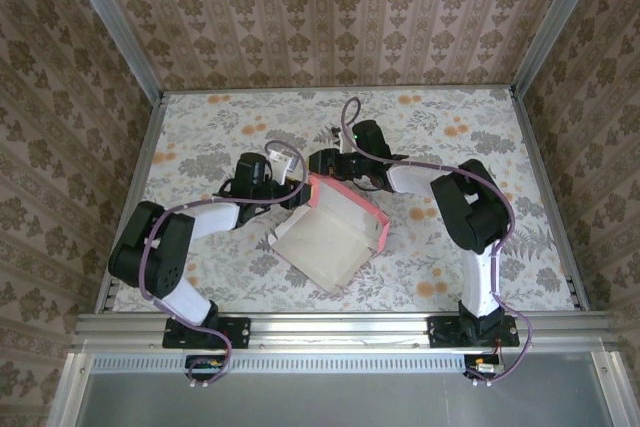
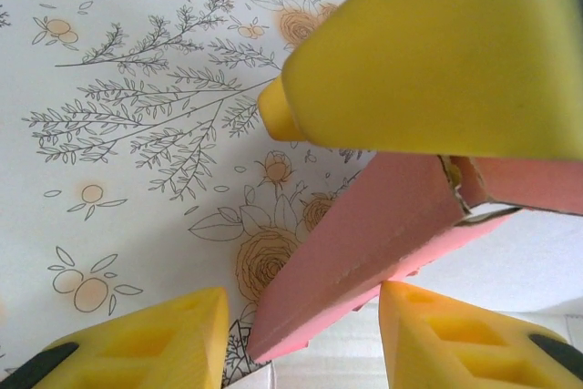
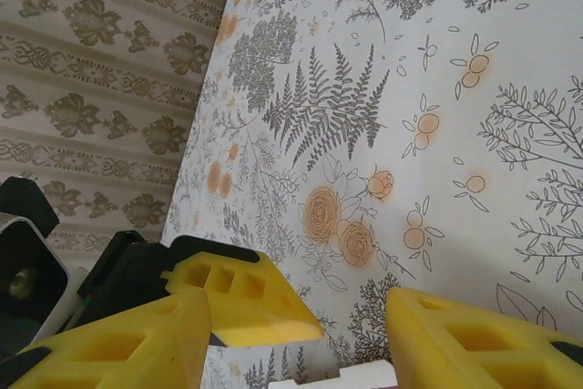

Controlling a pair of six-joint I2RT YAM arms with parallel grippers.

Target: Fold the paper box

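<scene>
The paper box [image 1: 325, 239] lies half folded at mid-table, pale inner side up, with a pink wall [image 1: 350, 200] raised along its far edge. My left gripper [image 1: 294, 191] is at the box's far left corner. In the left wrist view its jaws [image 2: 305, 302] stand open, and a pink flap [image 2: 364, 230] runs between the fingers, close to the right finger [image 2: 455, 339]. My right gripper [image 1: 322, 165] hovers just behind that corner, open [image 3: 301, 302] and holding nothing. A pale box edge [image 3: 337, 378] shows below it. Its finger [image 2: 437, 52] looms over the flap.
The floral tablecloth [image 1: 450, 137] covers the table, with patterned walls on three sides and a metal rail [image 1: 340, 322] at the near edge. The two grippers are very close together; the left gripper's finger [image 3: 241, 302] sits between the right gripper's fingers.
</scene>
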